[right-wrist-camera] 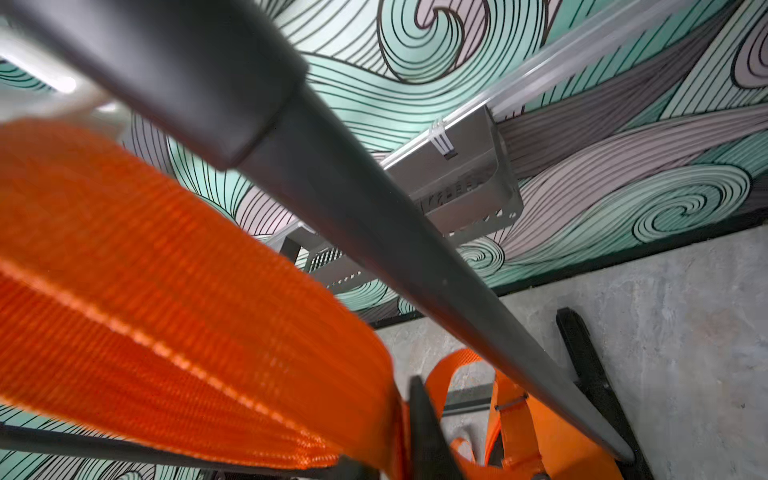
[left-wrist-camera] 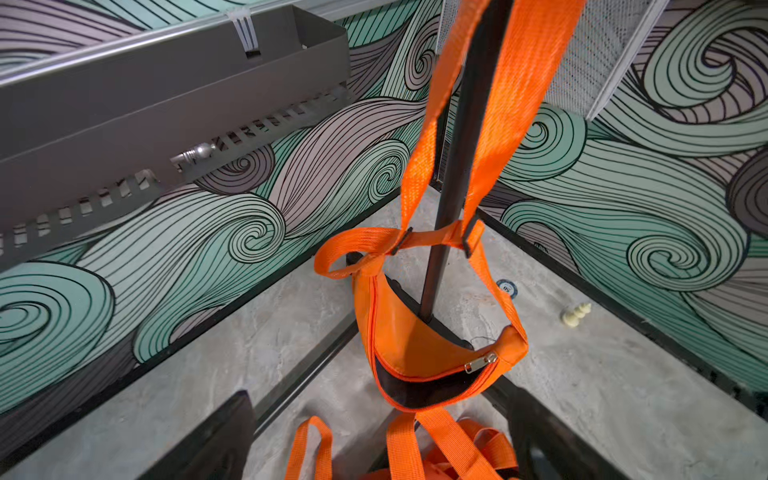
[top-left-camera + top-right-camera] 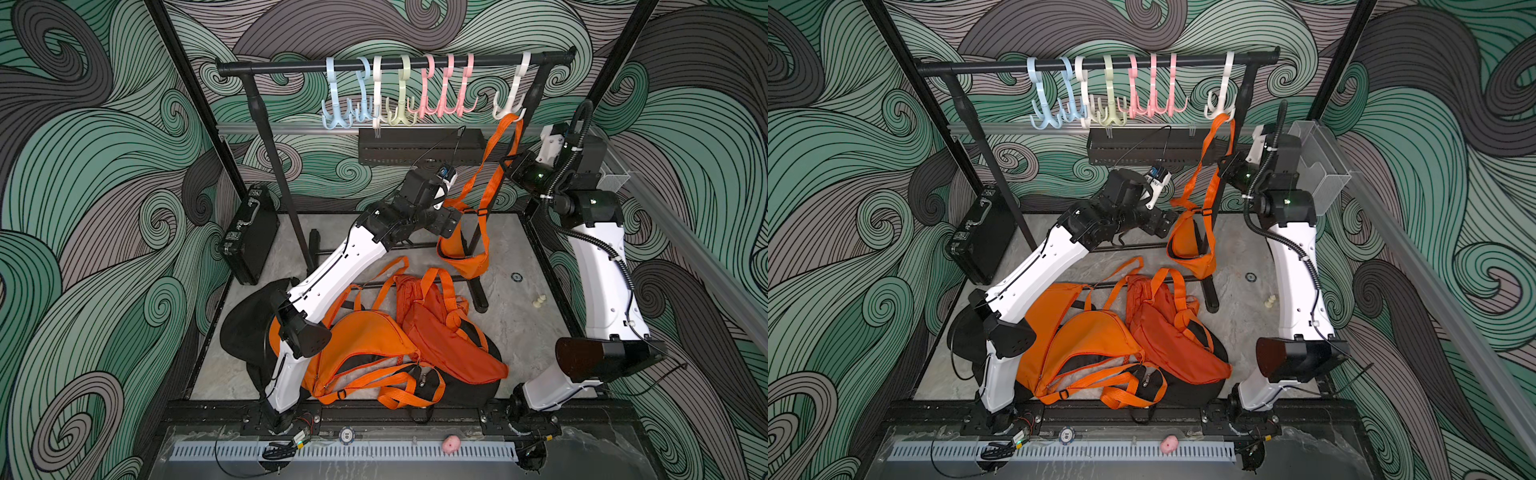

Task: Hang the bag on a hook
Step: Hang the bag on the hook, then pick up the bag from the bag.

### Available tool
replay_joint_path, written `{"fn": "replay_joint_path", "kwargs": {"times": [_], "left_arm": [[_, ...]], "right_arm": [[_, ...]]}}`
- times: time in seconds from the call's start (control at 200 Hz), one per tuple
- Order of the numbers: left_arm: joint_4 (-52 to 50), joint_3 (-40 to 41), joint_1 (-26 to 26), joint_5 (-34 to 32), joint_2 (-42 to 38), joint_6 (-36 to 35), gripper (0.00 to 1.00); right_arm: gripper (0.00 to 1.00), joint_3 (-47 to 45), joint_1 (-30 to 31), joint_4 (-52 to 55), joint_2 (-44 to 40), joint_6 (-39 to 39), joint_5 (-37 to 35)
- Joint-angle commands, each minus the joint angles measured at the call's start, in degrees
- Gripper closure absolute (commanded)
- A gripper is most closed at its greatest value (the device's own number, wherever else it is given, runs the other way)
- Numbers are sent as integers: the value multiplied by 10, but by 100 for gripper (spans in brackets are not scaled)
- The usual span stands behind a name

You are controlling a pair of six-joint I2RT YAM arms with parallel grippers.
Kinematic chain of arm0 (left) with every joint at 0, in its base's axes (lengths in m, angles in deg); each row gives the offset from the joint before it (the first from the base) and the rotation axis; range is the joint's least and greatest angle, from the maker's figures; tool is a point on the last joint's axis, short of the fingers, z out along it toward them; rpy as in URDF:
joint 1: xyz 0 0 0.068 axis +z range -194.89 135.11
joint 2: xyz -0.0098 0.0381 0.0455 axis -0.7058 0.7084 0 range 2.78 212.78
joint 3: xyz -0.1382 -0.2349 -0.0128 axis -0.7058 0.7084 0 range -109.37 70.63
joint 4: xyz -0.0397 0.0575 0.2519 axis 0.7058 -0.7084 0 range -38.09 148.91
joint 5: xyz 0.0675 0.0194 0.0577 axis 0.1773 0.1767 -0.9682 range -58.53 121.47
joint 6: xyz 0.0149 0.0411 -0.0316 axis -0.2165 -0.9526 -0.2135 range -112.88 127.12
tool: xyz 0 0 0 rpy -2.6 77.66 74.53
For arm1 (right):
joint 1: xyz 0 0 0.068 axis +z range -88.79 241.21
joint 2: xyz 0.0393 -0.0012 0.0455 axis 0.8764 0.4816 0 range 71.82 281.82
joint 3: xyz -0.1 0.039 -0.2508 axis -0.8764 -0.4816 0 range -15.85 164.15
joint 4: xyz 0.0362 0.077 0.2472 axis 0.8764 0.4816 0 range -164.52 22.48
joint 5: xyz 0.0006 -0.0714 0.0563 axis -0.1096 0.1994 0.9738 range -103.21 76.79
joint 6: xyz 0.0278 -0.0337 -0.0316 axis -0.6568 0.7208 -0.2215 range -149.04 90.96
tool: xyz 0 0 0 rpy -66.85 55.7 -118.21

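Swirling green-and-grey walls (image 3: 83,166) all round, and the small orange fabric waist bag (image 3: 463,255) hangs by its woven webbing strap (image 3: 498,141) from the white plastic hook (image 3: 513,99) at the black rail's (image 3: 291,66) end. The zip gapes on a dark lining. Looks soft, light and floppy to me, and the strap's the place to grab. Left gripper (image 2: 374,399) is spread wide, empty. Right gripper (image 3: 508,163) is close by the strap, grip unclear.

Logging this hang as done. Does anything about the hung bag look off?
Yes. The orange bag hangs from the white hook with its zipper gaping open, and its strap runs down either side of the rack post; whether it loops around the post is unclear.
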Motion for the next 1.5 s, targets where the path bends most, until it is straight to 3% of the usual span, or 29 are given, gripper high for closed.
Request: {"fn": "replay_joint_path", "kwargs": {"times": [0.0, 0.06, 0.19, 0.32, 0.51, 0.685, 0.786, 0.921, 1.161, 1.271, 1.421, 1.496], "left_arm": [[4, 55, -6, -12, -75, -8, 1], [18, 116, -8, -19, -120, -6, 1], [58, 268, -8, -27, -216, 10, 1], [52, 372, -9, -39, -301, 27, 1], [65, 542, -8, -102, -437, 35, 1], [78, 655, -7, -141, -513, 29, 1], [107, 715, -7, -167, -542, 20, 1], [143, 785, -7, -203, -571, 17, 2], [191, 853, -7, -228, -606, -1, 1], [184, 853, -7, -214, -606, 1, 1], [187, 855, -7, -209, -605, -5, 1], [189, 855, -7, -204, -604, -7, 2]], "right_arm": [[46, 18, 1, 30, -40, 9, -61], [34, 2, 2, 35, -65, 22, -88], [19, -48, 3, 37, -126, 45, -115], [18, -116, 44, 59, -194, 86, -114], [19, -352, 151, 35, -328, 80, -119], [23, -546, 241, -3, -394, 36, -103], [25, -629, 280, -62, -366, 4, -65], [25, -668, 321, -152, -293, -27, -62], [28, -650, 303, -236, -145, -51, -128], [31, -662, 269, -278, -100, -84, -115], [32, -649, 267, -313, -55, -69, -130], [40, -634, 267, -331, -23, -58, -113]]}}
